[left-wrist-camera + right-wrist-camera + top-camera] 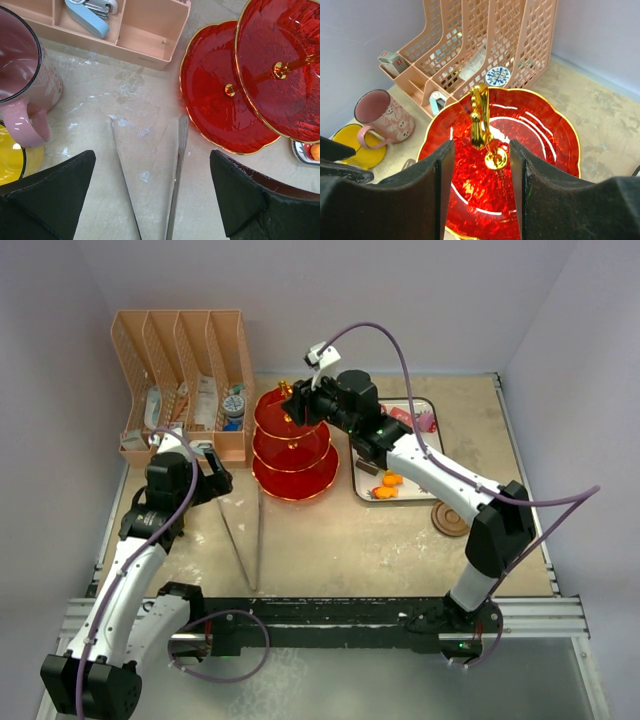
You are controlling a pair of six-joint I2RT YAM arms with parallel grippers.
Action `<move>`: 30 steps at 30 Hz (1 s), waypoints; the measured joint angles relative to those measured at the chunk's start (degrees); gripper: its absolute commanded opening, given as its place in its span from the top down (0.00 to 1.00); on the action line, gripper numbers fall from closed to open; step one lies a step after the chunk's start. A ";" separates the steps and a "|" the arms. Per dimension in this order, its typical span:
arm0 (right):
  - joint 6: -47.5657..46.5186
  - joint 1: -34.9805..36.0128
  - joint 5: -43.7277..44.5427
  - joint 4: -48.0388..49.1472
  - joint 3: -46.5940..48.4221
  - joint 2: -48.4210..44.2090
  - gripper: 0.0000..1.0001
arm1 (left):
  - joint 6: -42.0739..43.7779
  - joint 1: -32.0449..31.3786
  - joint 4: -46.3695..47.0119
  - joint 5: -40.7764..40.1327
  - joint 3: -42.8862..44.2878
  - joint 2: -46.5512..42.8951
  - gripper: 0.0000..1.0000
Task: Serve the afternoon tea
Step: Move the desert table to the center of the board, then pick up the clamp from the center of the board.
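Two arms in the top view. Right claw sits over the top tier of the red three-tier stand, right by the gold handle. Stand is upright mid-surface, toward the far side. White tray is just right of the stand, with orange toy sweets at its near end. Left claw is low at the left, near the peach organizer. Metal tongs lie splayed on the surface, between left claw and stand.

Left wrist view: left claw released, fingers wide apart and holding nothing, tongs flat on the surface beneath. Pink mug is upright at the left edge. Yellow mug is just near of it, mostly cut off. Stand's tiers are at the right, apart from the tongs. Tray corner shows at the right edge.

Right wrist view: right claw released, its fingers on either side of the gold handle, with a gap showing on both sides. Pink mug is left of the stand, with the yellow mug just beside it. Organizer is at the top middle, behind the stand.
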 measured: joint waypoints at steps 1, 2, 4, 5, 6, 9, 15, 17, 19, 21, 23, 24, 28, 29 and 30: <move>0.52 0.00 0.00 -0.87 0.11 -0.20 0.44 | 0.00 0.00 0.00 -0.07 0.00 -0.20 0.06; 1.01 0.00 -0.02 -1.95 0.35 -0.46 0.42 | 0.00 0.00 0.00 -0.17 0.00 -0.37 0.06; 1.49 0.00 -0.09 -3.54 0.55 -1.40 0.39 | -0.02 0.00 -0.02 -0.42 0.00 -0.66 0.07; 1.79 0.00 0.00 -4.61 0.55 -2.32 0.38 | -0.02 0.00 -0.02 -0.52 0.00 -0.74 0.06; 2.19 0.00 0.09 -5.64 0.55 -3.50 0.37 | -0.02 0.00 -0.02 -0.63 0.00 -0.81 0.06; 3.23 0.00 1.42 -7.04 -0.72 -9.11 0.35 | -0.04 0.00 -0.04 -0.94 0.00 -0.87 0.06; 6.45 0.17 8.39 -8.44 -12.35 -26.86 0.33 | -0.66 0.00 -0.37 -2.49 0.00 -1.03 0.07; 8.41 0.20 10.58 -9.42 -16.90 -32.44 0.34 | -1.11 0.00 -0.76 -3.37 0.00 -0.90 0.07; 11.19 0.20 12.02 -10.82 -22.34 -37.99 0.35 | -1.60 0.00 -1.36 -4.35 0.07 -0.33 0.07; 13.84 0.20 11.78 -10.80 -27.93 -42.23 0.36 | -2.12 0.00 -2.10 -5.16 0.22 0.66 0.07; 16.52 0.24 10.34 -10.62 -32.65 -44.39 0.36 | -2.49 0.00 -2.95 -6.05 0.52 1.81 0.07; 18.03 0.61 9.46 -10.67 -35.28 -44.94 0.36 | -2.54 0.00 -3.30 -6.47 0.66 2.14 0.07; 21.05 6.40 11.04 -11.61 -40.92 -43.21 0.34 | -2.56 0.00 -3.69 -7.93 0.72 1.95 0.07; 22.10 8.39 12.50 -12.52 -41.24 -42.49 0.34 | -2.56 0.00 -3.78 -8.24 0.72 1.70 0.07; 24.35 10.67 14.97 -14.47 -41.29 -41.57 0.34 | -2.60 0.00 -3.93 -8.59 0.72 1.29 0.07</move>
